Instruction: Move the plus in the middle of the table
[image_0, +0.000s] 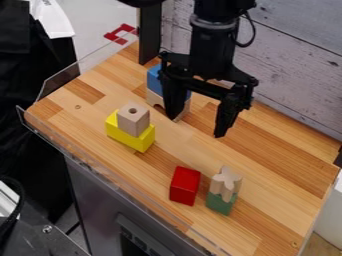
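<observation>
Table (274, 150): yellow block (137, 142), red block (184, 186), green block (220, 203), arch (153, 96)

We see the plus (226, 184) as a small block of pale, unpainted wood with rounded arms. It stands upright, its cross-shaped end facing up and grooves running down its sides. We find it resting on top of the green block (220, 204), toward the lower right of the counter (274, 155) in our view, near the red block (185, 186) but apart from it.
</observation>
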